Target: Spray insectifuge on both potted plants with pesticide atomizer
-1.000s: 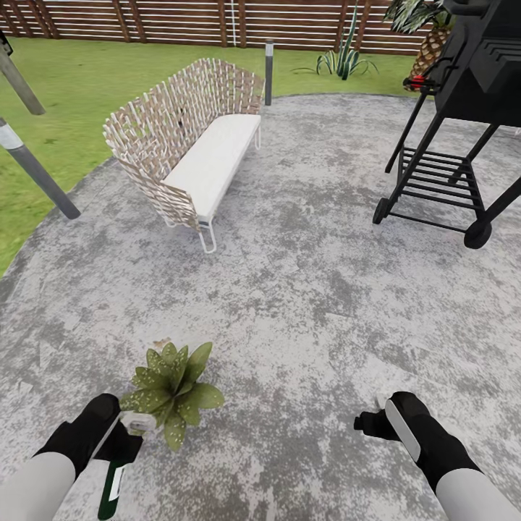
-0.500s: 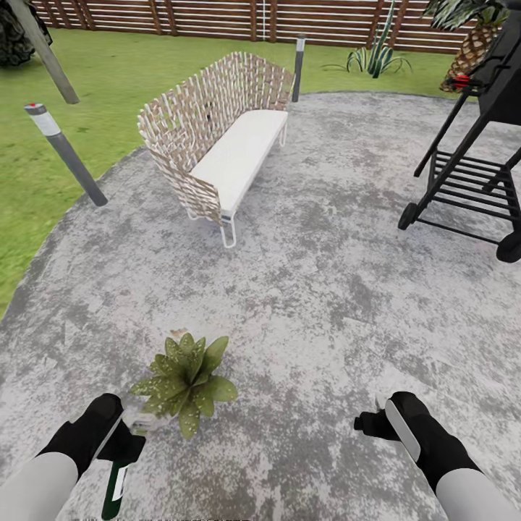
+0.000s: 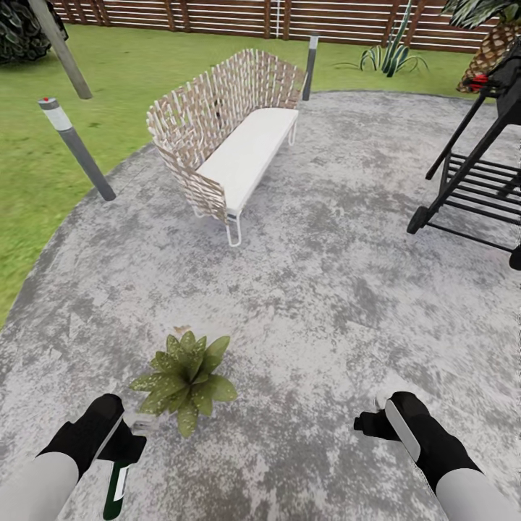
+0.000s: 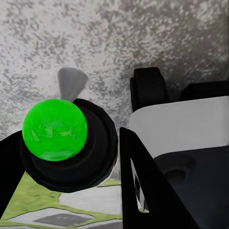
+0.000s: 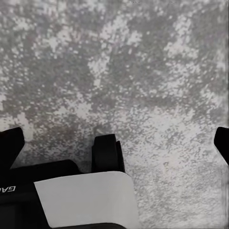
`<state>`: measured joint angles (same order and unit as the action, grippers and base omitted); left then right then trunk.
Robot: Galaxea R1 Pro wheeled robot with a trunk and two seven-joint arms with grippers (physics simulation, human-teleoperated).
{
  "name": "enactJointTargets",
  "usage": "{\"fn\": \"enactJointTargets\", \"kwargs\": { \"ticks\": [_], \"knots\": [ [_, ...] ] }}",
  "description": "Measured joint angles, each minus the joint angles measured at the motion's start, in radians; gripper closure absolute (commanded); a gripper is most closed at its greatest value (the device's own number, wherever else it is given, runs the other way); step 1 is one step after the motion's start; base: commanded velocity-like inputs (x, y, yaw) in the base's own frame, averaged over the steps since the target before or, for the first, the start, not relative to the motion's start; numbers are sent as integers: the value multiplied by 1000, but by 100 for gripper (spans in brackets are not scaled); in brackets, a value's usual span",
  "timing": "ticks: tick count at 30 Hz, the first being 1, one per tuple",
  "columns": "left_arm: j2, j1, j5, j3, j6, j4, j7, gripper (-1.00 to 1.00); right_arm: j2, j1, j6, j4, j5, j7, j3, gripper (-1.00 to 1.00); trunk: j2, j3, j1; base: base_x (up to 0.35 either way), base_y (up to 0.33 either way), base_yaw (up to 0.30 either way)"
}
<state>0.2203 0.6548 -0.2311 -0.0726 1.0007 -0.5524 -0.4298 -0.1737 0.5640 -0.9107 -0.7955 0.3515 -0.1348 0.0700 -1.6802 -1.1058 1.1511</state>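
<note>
Round grey mottled stone patio [image 3: 311, 289], bordered by green lawn [image 3: 116, 79] and brown slatted wooden fence [image 3: 217, 14] at the far edge.

Small rosette of pointed, pale-speckled green leaves, the potted plant [image 3: 185, 378]: on the patio, near the lower left of the head view, just beside the left gripper; pot hidden under the leaves.

Slim dark green spray bottle with white label and black trigger top, the pesticide atomizer [image 3: 116, 481]: clamped in the left gripper [image 3: 123, 441], body hanging below the black fingers, pale nozzle end towards the plant. In the left wrist view, seen end-on as a bright green disc inside a black ring [image 4: 64, 138], pale nozzle [image 4: 71, 82] above it, dark finger [image 4: 152, 191] alongside.

Right gripper [image 3: 376, 423]: low over bare patio, well apart from the plant; black with a white panel. In the right wrist view, dark fingertips [image 5: 10, 143] at opposite edges of the frame, jaws spread wide, nothing between them but mottled stone [image 5: 124, 71].

Wicker bench with white seat cushion [image 3: 231, 137]: on the patio's far left part. Grey bollard lamp with red dot [image 3: 76, 148]: on the lawn near the patio edge. Second grey bollard [image 3: 311, 65]: behind the bench. Black grill on wheeled frame [image 3: 477, 181]: at the right edge. Striped blue-green agave [image 3: 391, 56]: by the fence.
</note>
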Motion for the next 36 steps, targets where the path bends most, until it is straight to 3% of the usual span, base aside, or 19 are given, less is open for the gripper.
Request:
{"fn": "enactJointTargets", "kwargs": {
  "ticks": [13,19,30,36],
  "knots": [
    [1,0,0,0,1,0,1,100,0,0,1,1,0,0,0,-100,0,-9,0,21,-43,144],
    [1,0,0,0,0,0,1,100,0,0,0,0,0,0,0,-100,0,-9,0,0,-307,31],
    [1,0,0,1,2,0,1,100,0,0,0,0,0,0,0,-100,0,-18,0,0,-317,226],
    [1,0,1,2,2,-2,1,100,0,0,1,1,0,0,1,-100,0,-23,0,0,-68,237]
  ]
}}
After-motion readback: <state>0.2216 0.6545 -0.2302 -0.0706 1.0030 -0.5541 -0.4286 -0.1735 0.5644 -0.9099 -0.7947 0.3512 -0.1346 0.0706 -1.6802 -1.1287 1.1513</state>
